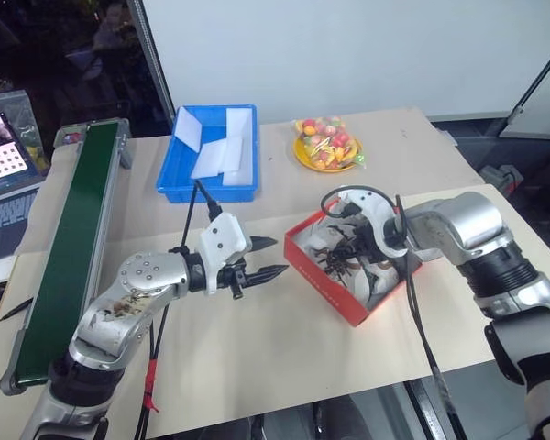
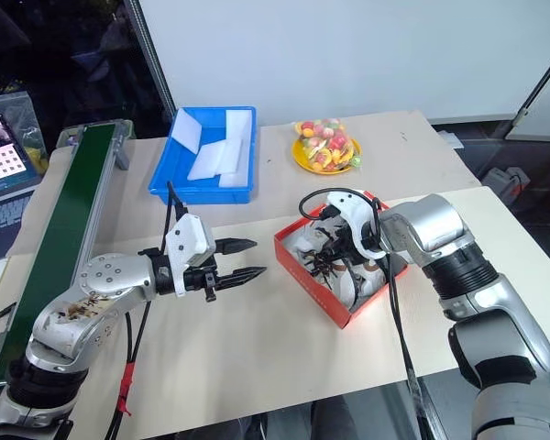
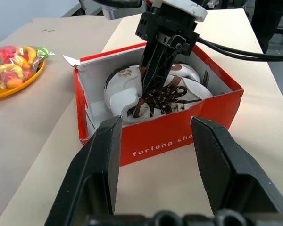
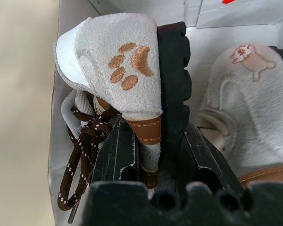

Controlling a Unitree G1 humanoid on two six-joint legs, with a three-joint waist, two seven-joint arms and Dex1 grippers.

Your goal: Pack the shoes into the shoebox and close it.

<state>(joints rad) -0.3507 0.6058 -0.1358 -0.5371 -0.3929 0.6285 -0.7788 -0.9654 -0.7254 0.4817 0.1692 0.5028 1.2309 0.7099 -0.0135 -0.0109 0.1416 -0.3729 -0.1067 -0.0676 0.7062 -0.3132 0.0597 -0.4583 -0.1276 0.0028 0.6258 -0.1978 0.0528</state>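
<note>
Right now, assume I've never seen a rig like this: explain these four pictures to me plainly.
It is a two-armed humanoid robot. Two pictures look down from its head; the other two come from cameras on its wrists. On the table lie a red shoebox, a blue tray, a yellow plate of sweets and a green conveyor. The right gripper reaches into the box, pinching the middle of a white shoe with a paw print; a second shoe lies beside it. The left gripper is open, holding nothing.
</note>
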